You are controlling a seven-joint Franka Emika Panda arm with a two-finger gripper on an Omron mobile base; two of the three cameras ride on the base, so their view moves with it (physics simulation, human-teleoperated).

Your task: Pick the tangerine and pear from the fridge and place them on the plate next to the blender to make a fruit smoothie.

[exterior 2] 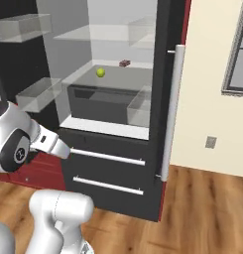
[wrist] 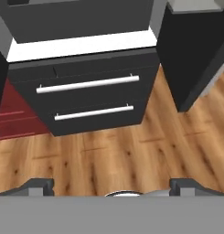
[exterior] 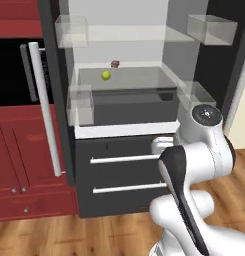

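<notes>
The fridge [exterior: 58, 100] stands open, its pale inside lit. The pear [exterior: 106, 75], a small yellow-green ball, rests on a glass shelf at mid height, also seen as the pear [exterior 2: 100, 72] from the right. My gripper [wrist: 112, 186] is open with nothing between its fingertips [wrist: 40, 185]; it hangs low in front of the fridge [wrist: 86, 68] and looks down at the two lower drawers and the wood floor. The tangerine, the plate and the blender are out of view.
A small reddish-brown boxy item [exterior: 115, 64] sits behind the pear. Clear door bins [exterior: 71, 31] flank the shelves. The white bar handle [exterior: 46, 110] hangs on the left door, next to red cabinets [exterior: 24, 165]. A dark drawer [exterior: 134, 106] lies under the pear's shelf.
</notes>
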